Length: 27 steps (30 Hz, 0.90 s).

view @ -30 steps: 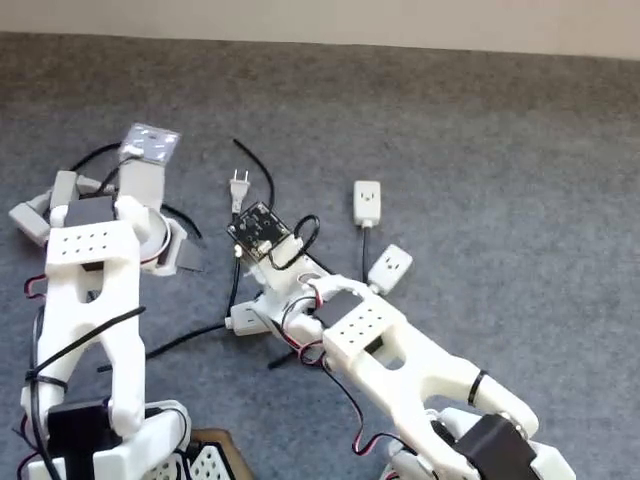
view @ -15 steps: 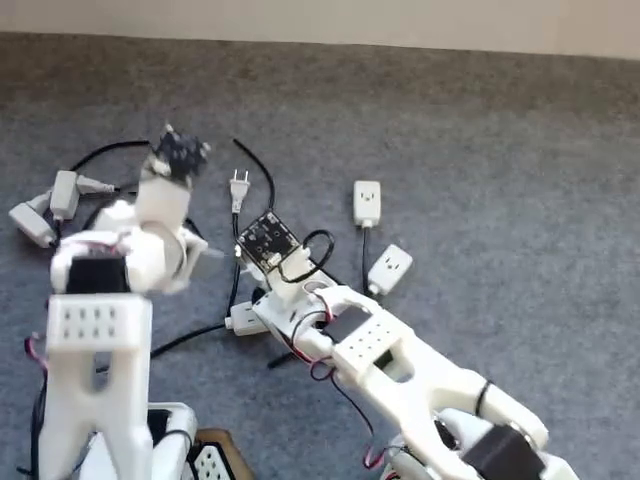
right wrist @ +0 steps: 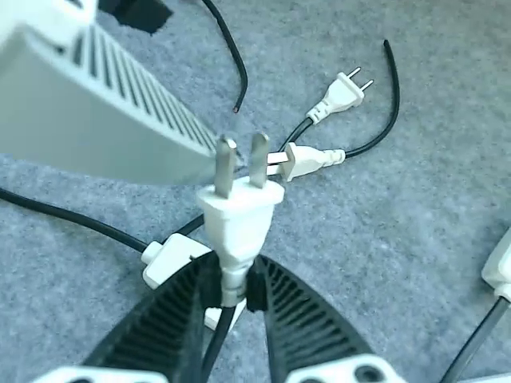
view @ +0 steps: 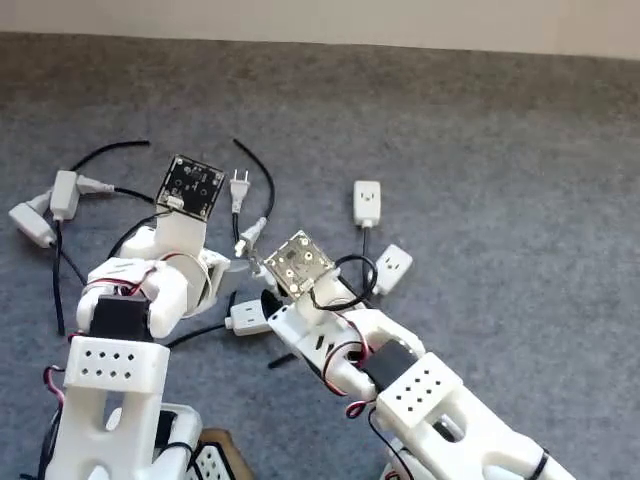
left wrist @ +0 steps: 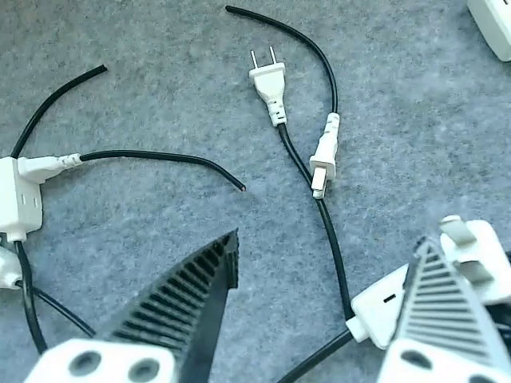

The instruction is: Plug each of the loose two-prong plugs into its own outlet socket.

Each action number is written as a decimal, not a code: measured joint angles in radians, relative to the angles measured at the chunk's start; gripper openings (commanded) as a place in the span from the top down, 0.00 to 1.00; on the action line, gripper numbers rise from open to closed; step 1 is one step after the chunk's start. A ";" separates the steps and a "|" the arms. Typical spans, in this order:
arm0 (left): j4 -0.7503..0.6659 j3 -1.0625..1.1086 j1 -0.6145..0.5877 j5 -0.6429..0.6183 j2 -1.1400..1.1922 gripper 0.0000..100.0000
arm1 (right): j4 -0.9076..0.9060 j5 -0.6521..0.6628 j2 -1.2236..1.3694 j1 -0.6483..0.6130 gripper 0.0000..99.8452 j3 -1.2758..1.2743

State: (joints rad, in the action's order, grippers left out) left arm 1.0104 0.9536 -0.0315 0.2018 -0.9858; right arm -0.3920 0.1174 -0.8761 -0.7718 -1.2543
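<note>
High view: far plug (view: 238, 183) and near plug (view: 251, 235) lie loose on grey worktop (view: 520, 150). Free sockets: one (view: 367, 202) beyond my arms, second socket (view: 392, 268) beside right arm.

Left wrist view: my left tool (left wrist: 327, 247) spread wide, empty, above black cable (left wrist: 331, 239).

Right wrist view: my right tool (right wrist: 231, 275) pinching held plug (right wrist: 237, 215) by body, prongs free.

Judgement: plugs light, hard, slick; cable will tug. Grip flat sides behind prongs.
</note>
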 measured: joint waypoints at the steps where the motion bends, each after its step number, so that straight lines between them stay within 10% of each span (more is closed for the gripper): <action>1: 0.000 0.000 0.003 -0.005 0.000 0.66 | 0.000 0.000 0.015 0.000 1.00 0.000; 13: -0.025 0.068 0.143 -0.017 0.000 0.67 | 0.009 0.000 0.219 -0.003 1.00 0.054; 27: -0.187 0.192 0.103 -0.023 -0.012 0.67 | -0.252 -0.018 -0.107 -0.008 1.00 0.052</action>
State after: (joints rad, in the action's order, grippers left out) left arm 0.8232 1.1454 0.0713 0.1788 -0.9981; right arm -0.6437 0.0990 -0.9835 -0.7795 -1.2022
